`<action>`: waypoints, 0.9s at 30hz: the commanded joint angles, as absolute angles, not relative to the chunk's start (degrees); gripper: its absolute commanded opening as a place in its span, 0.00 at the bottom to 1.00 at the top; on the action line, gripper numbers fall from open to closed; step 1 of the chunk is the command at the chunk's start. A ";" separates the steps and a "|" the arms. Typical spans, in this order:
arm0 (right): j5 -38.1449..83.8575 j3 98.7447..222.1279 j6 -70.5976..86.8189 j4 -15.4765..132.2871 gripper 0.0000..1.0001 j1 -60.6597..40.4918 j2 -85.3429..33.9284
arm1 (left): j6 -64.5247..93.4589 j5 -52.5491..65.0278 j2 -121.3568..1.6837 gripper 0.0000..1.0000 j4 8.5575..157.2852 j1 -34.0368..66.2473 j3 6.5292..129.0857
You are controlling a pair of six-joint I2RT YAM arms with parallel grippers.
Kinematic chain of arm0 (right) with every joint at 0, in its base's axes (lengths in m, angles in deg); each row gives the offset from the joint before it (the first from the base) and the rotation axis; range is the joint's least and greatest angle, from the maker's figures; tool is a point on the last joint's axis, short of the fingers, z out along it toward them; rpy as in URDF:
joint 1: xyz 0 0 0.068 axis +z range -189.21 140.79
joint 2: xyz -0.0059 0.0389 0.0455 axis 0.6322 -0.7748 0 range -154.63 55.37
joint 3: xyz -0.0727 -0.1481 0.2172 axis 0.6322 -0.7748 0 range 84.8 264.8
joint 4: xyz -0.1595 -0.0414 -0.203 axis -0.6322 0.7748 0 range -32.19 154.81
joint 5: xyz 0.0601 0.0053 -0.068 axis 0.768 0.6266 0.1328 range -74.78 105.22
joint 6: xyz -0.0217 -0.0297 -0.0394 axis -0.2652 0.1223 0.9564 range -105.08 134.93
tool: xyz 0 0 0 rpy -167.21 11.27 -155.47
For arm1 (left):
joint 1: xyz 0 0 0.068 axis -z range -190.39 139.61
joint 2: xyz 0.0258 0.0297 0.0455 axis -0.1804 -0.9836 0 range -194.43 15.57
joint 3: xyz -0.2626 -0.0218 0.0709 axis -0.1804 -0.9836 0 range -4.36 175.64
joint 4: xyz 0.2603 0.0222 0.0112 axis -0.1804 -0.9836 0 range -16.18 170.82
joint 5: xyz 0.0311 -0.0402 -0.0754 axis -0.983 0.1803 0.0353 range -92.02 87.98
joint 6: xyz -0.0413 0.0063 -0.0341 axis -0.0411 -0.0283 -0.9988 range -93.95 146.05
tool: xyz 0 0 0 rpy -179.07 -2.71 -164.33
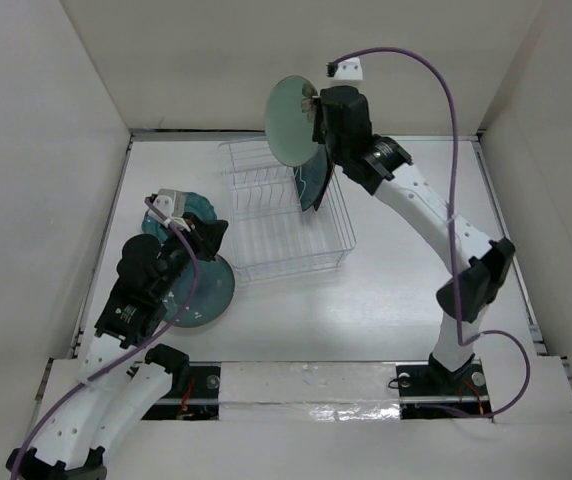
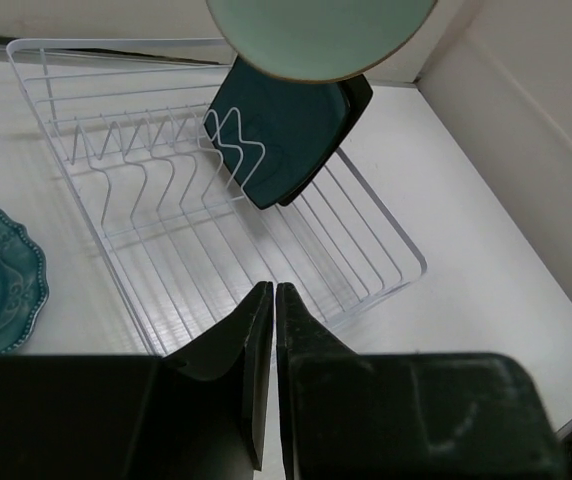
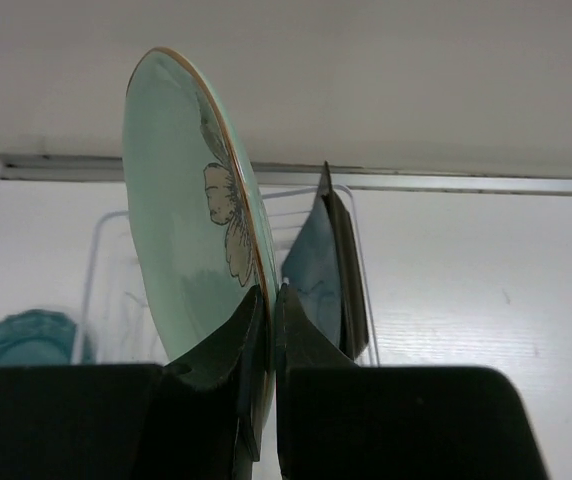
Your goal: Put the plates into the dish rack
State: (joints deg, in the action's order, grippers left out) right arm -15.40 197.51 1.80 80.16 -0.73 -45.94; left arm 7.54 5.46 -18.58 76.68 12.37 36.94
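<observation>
Mid-loading, the right end effector [image 3: 269,296] grips the round pale green floral plate [image 3: 171,200] upright; next, lower it into a free slot of the clear rack [image 1: 291,270] below.

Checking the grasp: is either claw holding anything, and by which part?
The right claw pinches the green plate by its rim; the left claw holds nothing.
</observation>
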 commanded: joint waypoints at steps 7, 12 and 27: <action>-34.17 215.84 8.77 80.04 0.00 1.92 -57.21 | 7.59 5.54 -16.78 0.00 78.18 12.19 39.32; -36.37 217.78 9.65 81.19 0.00 1.92 -61.25 | 7.41 4.13 -16.69 0.00 77.74 12.19 39.32; -37.96 215.76 10.36 81.63 0.00 1.92 -66.53 | 7.15 2.64 -16.51 0.00 77.13 12.19 39.41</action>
